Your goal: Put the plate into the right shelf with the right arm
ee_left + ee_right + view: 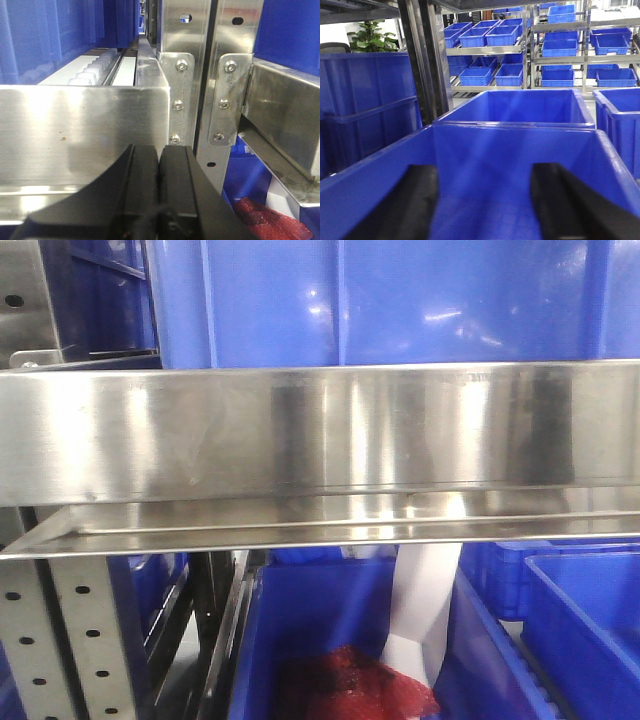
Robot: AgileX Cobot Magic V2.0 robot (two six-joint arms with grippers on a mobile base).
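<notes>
No plate shows in any view. My right gripper [485,200] is open and empty, its two black fingers [410,200] spread wide over the inside of a blue bin [485,145]. My left gripper [159,170] is shut with nothing between its black fingers [142,175], close in front of a steel shelf rail [80,130]. Neither gripper shows in the front view, which is filled by a steel shelf beam [320,430].
A second blue bin [520,107] stands behind the first, another at the right [620,125], and a tall blue crate at the left [365,105]. Racks of blue bins [545,45] stand far back. Steel uprights [220,75] stand right of the left gripper. A red mesh [350,685] lies in a lower bin.
</notes>
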